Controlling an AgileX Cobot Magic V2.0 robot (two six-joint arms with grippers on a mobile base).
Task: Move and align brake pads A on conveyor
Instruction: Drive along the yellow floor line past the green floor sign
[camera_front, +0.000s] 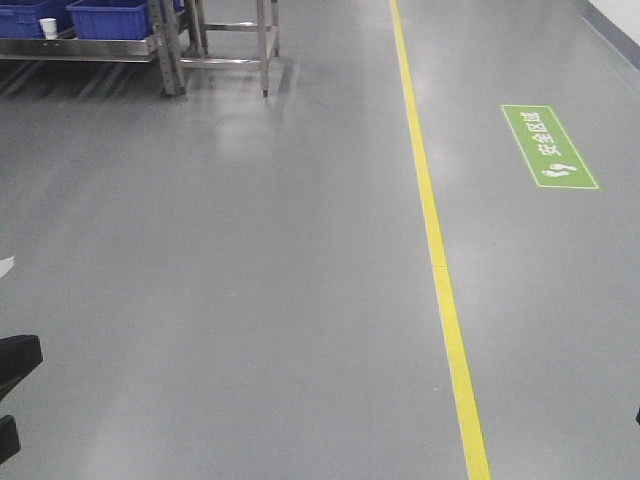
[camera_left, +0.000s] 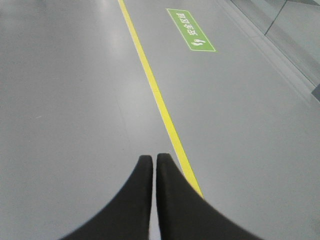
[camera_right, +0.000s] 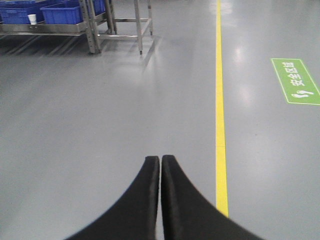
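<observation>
Black left fingers (camera_left: 142, 175) fill the bottom of your left wrist view, tips pressed together with only a hairline seam between them, holding nothing. Your right fingers (camera_right: 150, 175) look the same in the right wrist view: closed tip to tip, nothing between them. Both pairs point out over bare floor.

Grey floor (camera_front: 250, 300), smooth and slightly glossy, takes up nearly all of every view. Yellow line (camera_front: 432, 230) runs along it away from you, right of centre in the front view; in the left wrist view it passes just under the right-hand fingertip.

Metal rack (camera_front: 165, 45) stands at the far upper left, with a bare steel frame (camera_front: 265, 50) just beside it on the right. Green floor sign (camera_front: 548, 147) with white characters and a footprint mark lies right of the yellow line, well apart from the rack. Blue bins (camera_front: 110, 18) sit on the rack shelf. White cup (camera_front: 49, 27) stands on the shelf between two of the bins.

Brake pads A and conveyor: you cannot place them from these views; none of the three shows either.
</observation>
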